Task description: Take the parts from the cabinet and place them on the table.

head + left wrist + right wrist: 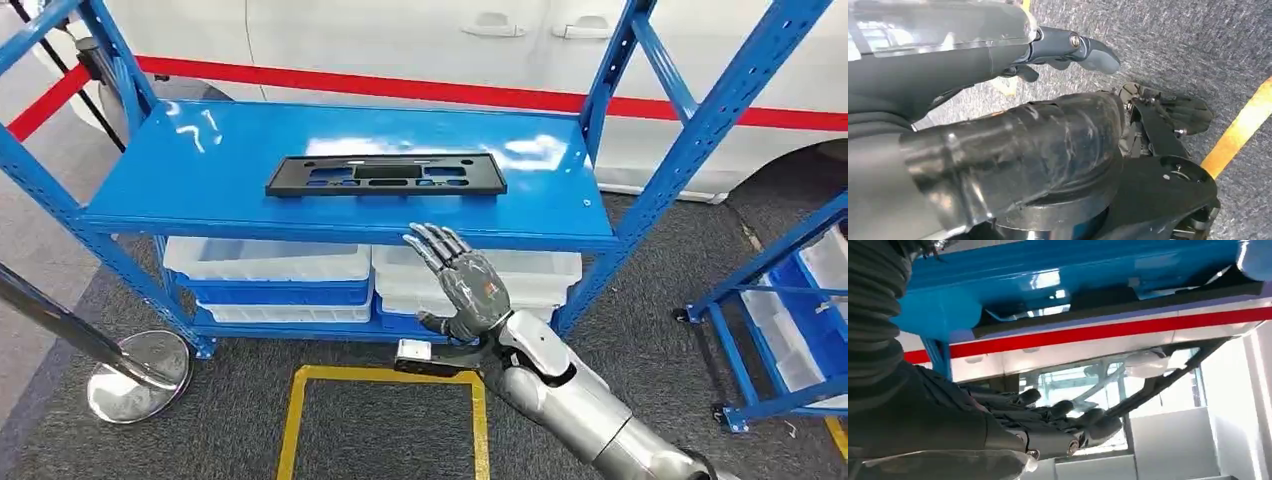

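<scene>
With fingers spread and holding nothing, the right hand (pixel 462 285) sits below the blue shelf (pixel 200 170) edge, so reaching for the black plastic panel (pixel 386 174) beyond it risks striking that edge.

Bright overhead light, white glare on blue shelf (pixel 200 170) — wrist views soft, blurred

My left hand (pixel 998 65) hangs over grey carpet (pixel 1168 45), holding nothing. I see a thick grey finger (pixel 1083 47) stretched out straight, other fingertips showing beside it, hard to tell how curled. A yellow floor line (pixel 1243 125) crosses the carpet diagonally beside it.
</scene>
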Controlling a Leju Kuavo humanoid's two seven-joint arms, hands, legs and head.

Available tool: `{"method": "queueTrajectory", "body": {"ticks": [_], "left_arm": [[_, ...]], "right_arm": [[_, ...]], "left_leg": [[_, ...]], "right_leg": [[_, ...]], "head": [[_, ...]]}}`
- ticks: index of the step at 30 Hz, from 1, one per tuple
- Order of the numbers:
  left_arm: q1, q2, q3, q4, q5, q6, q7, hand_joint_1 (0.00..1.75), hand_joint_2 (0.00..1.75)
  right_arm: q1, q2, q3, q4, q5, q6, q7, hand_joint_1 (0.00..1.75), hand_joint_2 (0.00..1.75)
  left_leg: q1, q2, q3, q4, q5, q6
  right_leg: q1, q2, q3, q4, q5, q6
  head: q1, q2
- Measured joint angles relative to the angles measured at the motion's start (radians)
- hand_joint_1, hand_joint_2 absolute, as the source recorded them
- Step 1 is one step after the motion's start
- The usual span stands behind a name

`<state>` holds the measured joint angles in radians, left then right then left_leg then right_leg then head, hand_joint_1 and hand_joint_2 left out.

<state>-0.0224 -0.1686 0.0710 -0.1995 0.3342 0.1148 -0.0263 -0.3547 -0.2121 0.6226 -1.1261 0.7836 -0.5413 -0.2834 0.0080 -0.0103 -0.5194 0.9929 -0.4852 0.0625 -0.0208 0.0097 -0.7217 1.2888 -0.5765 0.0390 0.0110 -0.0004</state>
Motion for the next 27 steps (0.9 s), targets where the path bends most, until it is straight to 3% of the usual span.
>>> {"method": "queueTrajectory", "body": {"ticks": [1, 2, 4, 5, 6, 7, 9, 11, 12, 13, 15, 16, 17, 18, 20, 21, 22, 23, 25, 27], "left_arm": [[0.001, 0.0, 0.0, 0.0, 0.0, 0.0, -0.001, 0.0, 0.0], [0.002, 0.0, -0.001, 0.0, 0.0, 0.0, -0.002, 0.0, 0.0], [0.002, 0.0, -0.003, 0.0, -0.002, 0.0, -0.003, 0.0, 0.0], [0.002, 0.0, -0.005, 0.0, -0.002, 0.0, -0.003, 0.0, 0.0], [0.003, 0.001, -0.006, 0.002, -0.003, 0.0, -0.003, 0.0, 0.0], [0.001, 0.001, -0.008, 0.002, -0.003, 0.0, -0.004, 0.0, 0.0], [0.0, 0.0, -0.01, 0.002, -0.009, -0.001, -0.004, 0.0, 0.0], [-0.003, 0.001, -0.012, 0.002, -0.011, -0.001, -0.005, 0.0, 0.0], [-0.001, 0.001, -0.013, 0.003, -0.011, -0.001, -0.005, 0.0, 0.0], [-0.001, 0.001, -0.014, 0.003, -0.011, -0.001, -0.005, 0.0, 0.0], [0.0, 0.001, -0.015, 0.003, -0.011, -0.001, -0.005, 0.0, 0.0], [0.0, 0.001, -0.015, 0.003, -0.011, 0.0, -0.005, 0.0, 0.0], [0.001, 0.002, -0.016, 0.003, -0.011, 0.0, -0.005, 0.0, 0.0], [0.003, 0.002, -0.016, 0.003, -0.011, 0.0, -0.005, 0.0, 0.0], [0.005, 0.002, -0.016, 0.003, -0.012, -0.001, -0.006, 0.0, 0.0], [0.011, 0.003, -0.016, 0.004, -0.013, -0.001, -0.006, 0.0, 0.0], [0.01, 0.003, -0.016, 0.005, -0.013, -0.001, -0.007, 0.0, 0.0], [0.004, 0.003, -0.017, 0.005, -0.013, -0.002, -0.01, 0.0, 0.0], [0.002, 0.004, -0.017, 0.005, -0.012, -0.002, -0.01, 0.0, 0.0], [0.004, 0.003, -0.017, 0.005, -0.008, 0.0, -0.008, 0.0, 0.0]], "right_arm": [[0.004, 0.0, 0.0, 0.0, 0.0, 0.0, 0.0, 0.0, 1.75], [0.006, -0.001, 0.0, 0.0, 0.001, 0.0, 0.0, 0.0, 0.0], [0.006, -0.002, 0.0, 0.0, 0.006, 0.0, 0.0, 0.0, 0.0], [0.007, -0.003, 0.0, 0.0, 0.006, 0.0, 0.0, 0.0, 0.0], [0.006, -0.003, 0.0, 0.002, 0.008, 0.001, 0.0, 0.0, 0.0], [0.006, -0.004, 0.0, 0.0, 0.008, 0.001, 0.0, 0.0, 0.0], [0.009, -0.006, 0.0, 0.0, 0.009, 0.002, 0.0, 0.0, 0.0], [0.008, -0.007, 0.0, -0.004, 0.009, 0.001, 0.0, 0.0, 0.0], [0.005, -0.009, 0.0, -0.005, 0.009, 0.001, -0.001, 0.0, 0.0], [0.004, -0.01, 0.0, -0.005, 0.009, 0.002, -0.001, 0.0, 0.0], [0.008, -0.01, 0.0, -0.005, 0.009, 0.002, 0.0, 0.0, 0.0], [0.01, -0.01, 0.0, -0.005, 0.011, 0.002, 0.0, 0.0, 0.0], [0.012, -0.01, 0.0, -0.005, 0.011, 0.002, 0.001, 0.0, 0.0], [0.012, -0.01, 0.0, -0.005, 0.012, 0.002, 0.003, 0.0, 0.0], [0.011, -0.01, 0.0, -0.007, 0.016, 0.003, 0.004, 0.0, 0.0], [0.013, -0.01, 0.0, -0.007, 0.017, 0.004, 0.004, 0.0, 0.0], [0.011, -0.01, 0.0, -0.008, 0.018, 0.005, 0.004, 0.0, 1.75], [0.011, -0.01, 0.0, -0.009, 0.018, 0.005, 0.005, 0.0, 1.75], [0.011, -0.01, 0.0, -0.011, 0.019, 0.006, 0.006, 0.0, 1.75], [0.01, -0.011, -0.002, -0.013, 0.02, 0.007, 0.006, 0.0, 1.75]], "left_leg": [[0.001, 0.003, 0.003, 0.002, -0.004, -0.003], [0.002, 0.005, 0.009, 0.002, -0.01, -0.007], [0.007, 0.008, 0.029, 0.004, -0.027, -0.018], [0.007, 0.01, 0.035, 0.006, -0.037, -0.027], [0.001, 0.01, 0.031, 0.009, -0.044, -0.035], [0.001, 0.01, 0.031, 0.01, -0.047, -0.041], [0.001, 0.013, 0.034, 0.003, -0.051, -0.052], [0.007, 0.016, 0.046, 0.006, -0.068, -0.065], [0.007, 0.015, 0.029, 0.056, -0.083, -0.067], [0.007, 0.015, -0.014, 0.131, -0.109, -0.068], [0.007, 0.015, -0.13, 0.305, -0.159, -0.069], [0.007, 0.015, -0.168, 0.345, -0.154, -0.068], [0.007, 0.015, -0.182, 0.336, -0.118, -0.064], [0.005, 0.015, -0.174, 0.284, -0.062, -0.059], [-0.002, 0.013, -0.121, 0.103, 0.072, -0.039], [-0.008, 0.012, -0.11, 0.097, 0.056, -0.031], [-0.011, 0.011, -0.096, 0.069, 0.053, -0.029], [-0.014, 0.011, -0.086, 0.052, 0.031, -0.024], [-0.012, 0.01, -0.076, 0.035, 0.027, -0.016], [-0.004, 0.01, -0.037, 0.007, 0.026, -0.009]], "right_leg": [[-0.004, -0.001, -0.025, 0.031, 0.006, 0.004], [-0.008, -0.003, -0.022, 0.008, 0.04, 0.007], [-0.015, -0.01, 0.047, -0.145, 0.146, 0.012], [-0.017, -0.018, 0.081, -0.232, 0.182, 0.014], [-0.006, -0.021, 0.089, -0.236, 0.159, 0.01], [-0.004, -0.017, 0.093, -0.25, 0.147, -0.007], [0.001, -0.014, 0.088, -0.245, 0.14, -0.022], [-0.007, -0.01, 0.109, -0.255, 0.132, -0.039], [-0.006, -0.009, 0.121, -0.257, 0.124, -0.051], [-0.004, -0.009, 0.128, -0.257, 0.117, -0.059], [0.002, -0.008, 0.142, -0.257, 0.101, -0.063], [0.005, -0.007, 0.152, -0.257, 0.093, -0.064], [0.008, -0.003, 0.165, -0.257, 0.084, -0.063], [0.01, -0.001, 0.179, -0.257, 0.075, -0.063], [0.012, 0.003, 0.212, -0.257, 0.051, -0.059], [0.014, 0.003, 0.213, -0.261, 0.044, -0.053], [0.017, 0.007, 0.214, -0.258, 0.038, -0.045], [0.011, 0.004, 0.212, -0.264, 0.038, -0.039], [0.013, 0.002, 0.229, -0.267, 0.045, -0.029], [0.009, 0.0, 0.22, -0.233, 0.035, -0.021]], "head": [[-0.001, 0.0], [0.0, 0.0], [0.0, 0.0], [0.0, 0.0], [0.0, 0.0], [-0.002, 0.0], [-0.002, 0.0], [-0.002, 0.0], [-0.002, 0.0], [-0.001, 0.0], [-0.001, 0.0], [-0.002, 0.0], [-0.002, 0.0], [-0.002, 0.0], [-0.002, 0.0], [0.0, 0.0], [-0.002, 0.0], [-0.001, 0.0], [-0.001, 0.0], [0.0, 0.0]]}}
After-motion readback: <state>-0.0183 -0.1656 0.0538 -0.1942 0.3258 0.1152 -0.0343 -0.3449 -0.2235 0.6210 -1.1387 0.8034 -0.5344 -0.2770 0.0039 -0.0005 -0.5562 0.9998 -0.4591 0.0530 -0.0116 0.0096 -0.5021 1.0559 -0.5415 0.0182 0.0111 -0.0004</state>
